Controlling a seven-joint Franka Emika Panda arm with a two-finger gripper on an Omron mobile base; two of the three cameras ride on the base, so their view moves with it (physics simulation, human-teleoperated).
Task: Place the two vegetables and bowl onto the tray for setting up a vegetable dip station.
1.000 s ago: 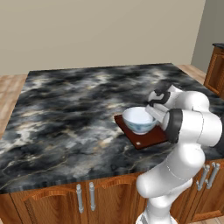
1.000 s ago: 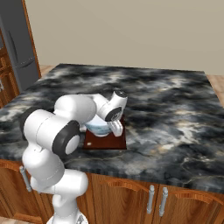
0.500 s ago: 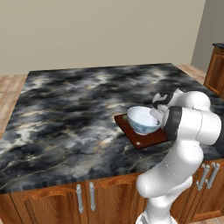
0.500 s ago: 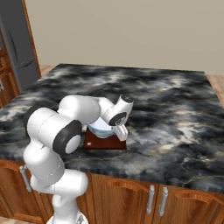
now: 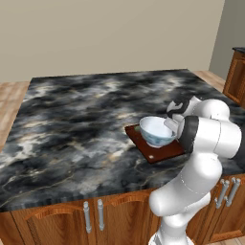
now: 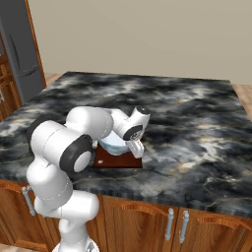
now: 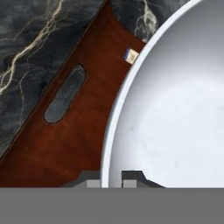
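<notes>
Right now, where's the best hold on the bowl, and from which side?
The rim, from above. The bowl sits upright and open on the tray, too wide to span. The gripper already straddles the rim, one finger inside, one outside.

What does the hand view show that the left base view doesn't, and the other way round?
Hand view: the fingers astride the rim of the bowl, plus an oval slot and a small pale label on the tray. Left base view: the arm folded over the tray, the whole marble counter and the cabinet doors below. Both: bowl over tray.
</notes>
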